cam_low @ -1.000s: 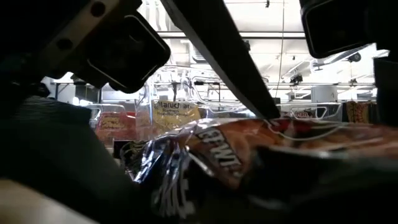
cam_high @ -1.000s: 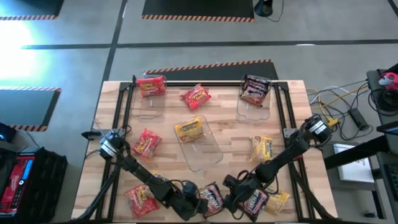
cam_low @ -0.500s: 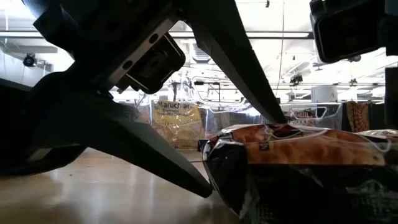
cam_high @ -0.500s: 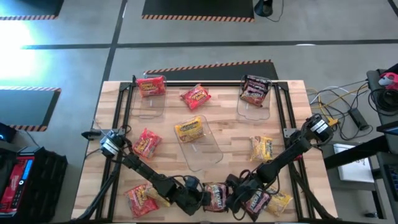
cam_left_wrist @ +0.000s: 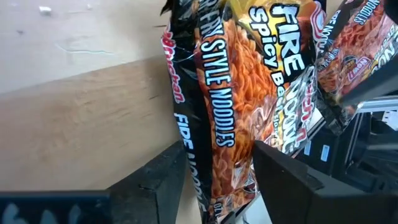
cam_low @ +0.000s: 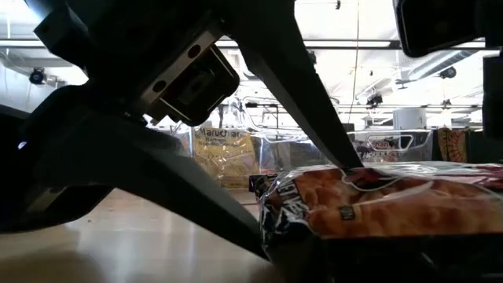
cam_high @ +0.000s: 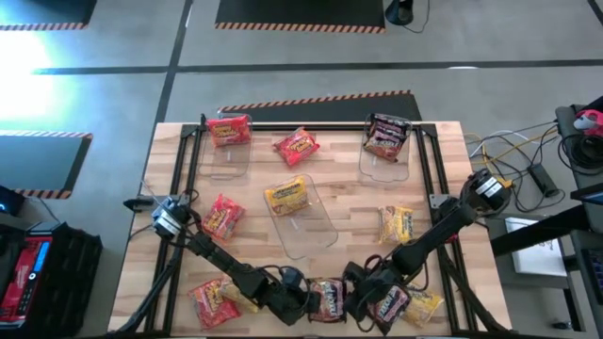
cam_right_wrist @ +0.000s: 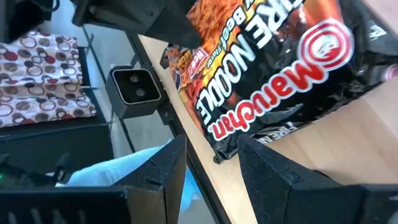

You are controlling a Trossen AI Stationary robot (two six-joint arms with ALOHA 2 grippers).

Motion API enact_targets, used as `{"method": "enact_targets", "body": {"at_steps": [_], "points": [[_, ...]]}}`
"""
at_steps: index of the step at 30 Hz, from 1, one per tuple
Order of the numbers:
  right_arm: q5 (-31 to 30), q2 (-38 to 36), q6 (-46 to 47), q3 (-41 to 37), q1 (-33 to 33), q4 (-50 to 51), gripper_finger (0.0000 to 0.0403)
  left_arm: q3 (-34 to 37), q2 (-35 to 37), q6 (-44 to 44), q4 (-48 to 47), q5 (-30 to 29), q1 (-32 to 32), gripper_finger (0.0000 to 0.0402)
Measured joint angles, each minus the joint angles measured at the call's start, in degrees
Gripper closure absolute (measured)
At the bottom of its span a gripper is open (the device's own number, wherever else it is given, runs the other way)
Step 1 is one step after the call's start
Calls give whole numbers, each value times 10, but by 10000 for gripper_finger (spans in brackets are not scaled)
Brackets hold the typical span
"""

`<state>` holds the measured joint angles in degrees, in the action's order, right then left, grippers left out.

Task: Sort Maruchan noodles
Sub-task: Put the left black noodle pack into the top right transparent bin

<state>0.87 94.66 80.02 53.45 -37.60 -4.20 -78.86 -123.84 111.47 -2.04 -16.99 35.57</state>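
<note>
Two dark Maruchan packets lie side by side at the table's near edge. One of them [cam_high: 327, 297] fills the gap between the fingers of my left gripper [cam_high: 303, 299], which comes at it from the left. The second dark packet [cam_high: 389, 303] lies beside it to the right. My right gripper [cam_high: 369, 299] is at the first packet's right end. In the low view the first packet [cam_low: 377, 204] lies flat on the wood. My left gripper has the first dark packet's end [cam_left_wrist: 217, 186] between its two fingers, one low by the table [cam_low: 236, 228], one on the packet's top [cam_low: 342, 157]. The fingers slant down from the table's left. The packet rests on the table. My right gripper points its two fingers at the first dark packet's right end. The fingers slant down from the table's right.
Three clear bins stand farther back: one with a red packet [cam_high: 228, 132], one with a yellow packet [cam_high: 287, 195], one with a dark packet [cam_high: 384, 137]. Loose red packets [cam_high: 297, 146] [cam_high: 221, 217] [cam_high: 215, 301] and yellow packets [cam_high: 398, 224] [cam_high: 424, 306] lie around. The near edge is close by.
My left gripper has slid a little toward the table's right edge, up to the first dark packet's end. In the low view that packet, which loomed close and crumpled, now lies flat between the fingers.
</note>
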Motion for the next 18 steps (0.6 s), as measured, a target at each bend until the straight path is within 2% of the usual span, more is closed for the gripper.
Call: {"method": "enact_targets", "body": {"at_steps": [12,18], "points": [[-9,-17,41,0,-4,22,268,-1,1,1,-35,1,1,295],[-14,-16,76,0,-5,23,268,-1,2,-3,-54,6,7,304]]}}
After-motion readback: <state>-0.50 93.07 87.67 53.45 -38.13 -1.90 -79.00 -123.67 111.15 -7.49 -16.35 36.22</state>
